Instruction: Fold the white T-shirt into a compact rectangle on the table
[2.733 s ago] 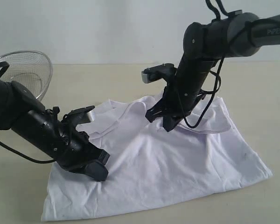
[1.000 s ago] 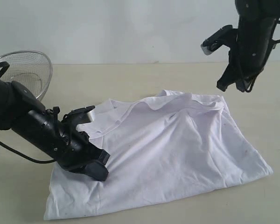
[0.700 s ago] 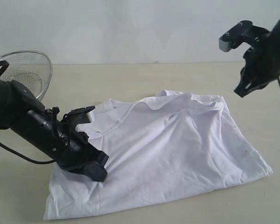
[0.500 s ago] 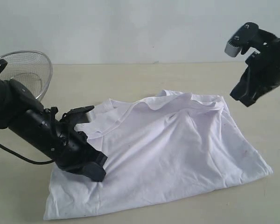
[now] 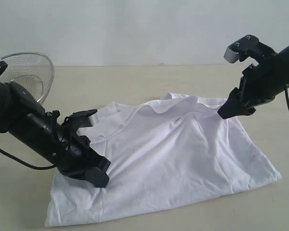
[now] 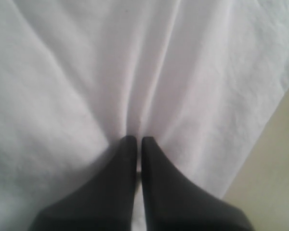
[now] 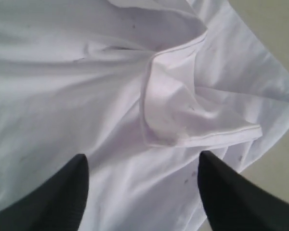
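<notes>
The white T-shirt (image 5: 183, 154) lies partly folded and rumpled on the table (image 5: 149, 82); no lettering shows. My left gripper (image 5: 100, 175) rests low on the shirt's near left part. Its jaws are shut and pinch the cloth, whose creases run into the tips (image 6: 136, 140). My right gripper (image 5: 229, 110) hovers at the shirt's far right edge with its jaws wide open and nothing between them. In the right wrist view the open gripper (image 7: 142, 161) stands just short of a folded sleeve (image 7: 183, 115) with a hemmed edge.
A round wire-mesh basket (image 5: 26, 72) stands at the far left behind the left arm. Bare table lies beyond the shirt and to its right (image 5: 274, 139). The left arm's cable trails on the table at the left.
My right gripper has risen and moved out from over the middle of the shirt to its far right edge, and its jaws have opened. The left gripper has stayed put, but the shirt's right sleeve now lies further back.
</notes>
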Tool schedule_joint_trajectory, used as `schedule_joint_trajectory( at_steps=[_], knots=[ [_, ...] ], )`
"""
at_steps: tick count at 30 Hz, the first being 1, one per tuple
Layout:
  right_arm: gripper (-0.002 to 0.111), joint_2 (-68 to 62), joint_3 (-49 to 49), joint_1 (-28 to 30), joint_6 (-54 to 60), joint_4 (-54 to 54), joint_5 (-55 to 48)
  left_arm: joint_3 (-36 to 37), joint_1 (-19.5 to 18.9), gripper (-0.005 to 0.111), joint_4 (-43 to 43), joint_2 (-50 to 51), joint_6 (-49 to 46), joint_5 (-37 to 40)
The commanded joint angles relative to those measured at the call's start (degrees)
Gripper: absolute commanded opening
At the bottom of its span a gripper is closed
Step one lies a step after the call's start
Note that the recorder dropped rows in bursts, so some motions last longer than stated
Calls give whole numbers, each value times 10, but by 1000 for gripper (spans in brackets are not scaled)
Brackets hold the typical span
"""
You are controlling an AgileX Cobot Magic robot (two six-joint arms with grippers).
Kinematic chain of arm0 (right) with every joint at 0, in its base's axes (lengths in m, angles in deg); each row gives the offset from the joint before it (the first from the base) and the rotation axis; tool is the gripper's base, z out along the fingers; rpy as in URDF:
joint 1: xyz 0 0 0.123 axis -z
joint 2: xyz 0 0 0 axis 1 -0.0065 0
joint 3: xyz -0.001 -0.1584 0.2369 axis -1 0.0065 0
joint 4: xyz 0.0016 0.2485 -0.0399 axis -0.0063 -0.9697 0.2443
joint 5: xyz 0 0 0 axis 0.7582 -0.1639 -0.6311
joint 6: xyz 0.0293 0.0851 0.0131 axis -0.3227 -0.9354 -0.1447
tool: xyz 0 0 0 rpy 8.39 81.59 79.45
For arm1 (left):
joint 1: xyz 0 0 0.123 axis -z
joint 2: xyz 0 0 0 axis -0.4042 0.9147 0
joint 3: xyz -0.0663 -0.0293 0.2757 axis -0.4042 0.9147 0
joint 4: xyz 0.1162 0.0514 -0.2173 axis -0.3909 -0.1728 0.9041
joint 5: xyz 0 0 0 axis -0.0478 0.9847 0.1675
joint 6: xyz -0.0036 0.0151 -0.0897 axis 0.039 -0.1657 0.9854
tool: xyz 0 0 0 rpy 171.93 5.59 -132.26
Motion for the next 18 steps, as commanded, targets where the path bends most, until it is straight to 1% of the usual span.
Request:
schedule_joint_trajectory(
  at_steps=[1,8,16,18],
  knots=[
    [65,-20,4,5,2,-5,25,3,3,5,-4,-5,3,-5],
    [65,-66,4,5,10,-14,111,3,3,5,-4,-5,3,-7],
    [65,-90,4,4,27,-90,206,3,3,5,-3,-5,3,-7],
    [60,-90,2,4,27,-91,220,3,3,5,-3,-5,3,-7]
  ],
)
